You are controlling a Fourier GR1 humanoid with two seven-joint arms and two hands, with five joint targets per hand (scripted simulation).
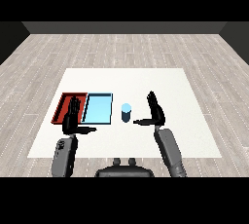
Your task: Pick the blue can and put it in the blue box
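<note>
Now | white table (146, 79) on grey plank floor (121, 47) | dark walls (121, 27) behind

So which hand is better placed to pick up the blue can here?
The right hand: it is open beside the blue can, thumb pointing toward it. The left hand sits over the red tray, left of the light blue tray.

Can (126, 112) on table (185, 121), just right of two side-by-side trays (86, 108).
</note>
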